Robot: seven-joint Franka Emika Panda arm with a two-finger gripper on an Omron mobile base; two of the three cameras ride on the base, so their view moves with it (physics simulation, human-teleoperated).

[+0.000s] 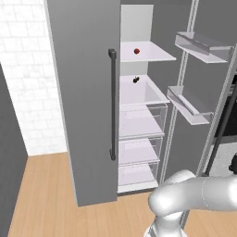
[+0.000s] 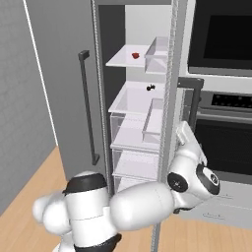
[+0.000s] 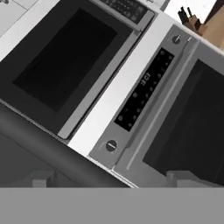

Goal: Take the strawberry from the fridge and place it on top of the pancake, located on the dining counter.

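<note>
Strawberry (image 1: 136, 51), tiny, round and bright red, sits on the top white shelf (image 1: 155, 54) of the tall matte-grey fridge (image 1: 85, 115), right door swung open. One shelf down lies a tiny blackish lump (image 1: 135, 80). Claw faces the black built-in oven (image 3: 144, 87); its jaws' state cannot be told.
</note>
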